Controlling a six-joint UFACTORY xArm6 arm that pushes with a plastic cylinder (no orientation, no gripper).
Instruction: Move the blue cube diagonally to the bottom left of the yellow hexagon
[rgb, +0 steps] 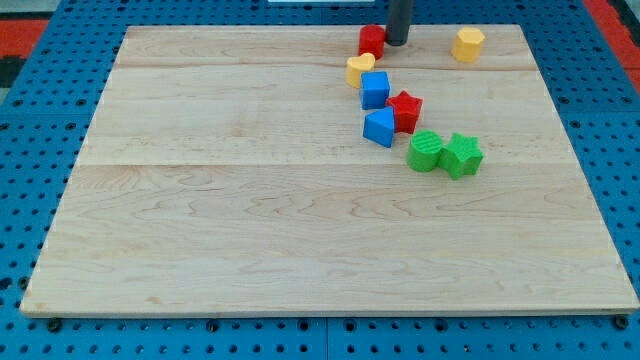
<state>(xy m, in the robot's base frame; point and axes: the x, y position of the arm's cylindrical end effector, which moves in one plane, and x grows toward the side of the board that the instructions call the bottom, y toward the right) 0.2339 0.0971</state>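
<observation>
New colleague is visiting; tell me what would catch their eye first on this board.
A string of coloured blocks runs down from the board's top centre: red block, yellow heart, blue cube, red star. My tip stands beside the red block, on its right. A yellow hexagon sits alone at top right.

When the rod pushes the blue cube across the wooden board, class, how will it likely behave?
The blue cube has flat faces, so it probably slides rather than rolls. It looks small and rigid, likely light. It touches the yellow block and red star, which may drag along. My tip stands beside the red block.
</observation>
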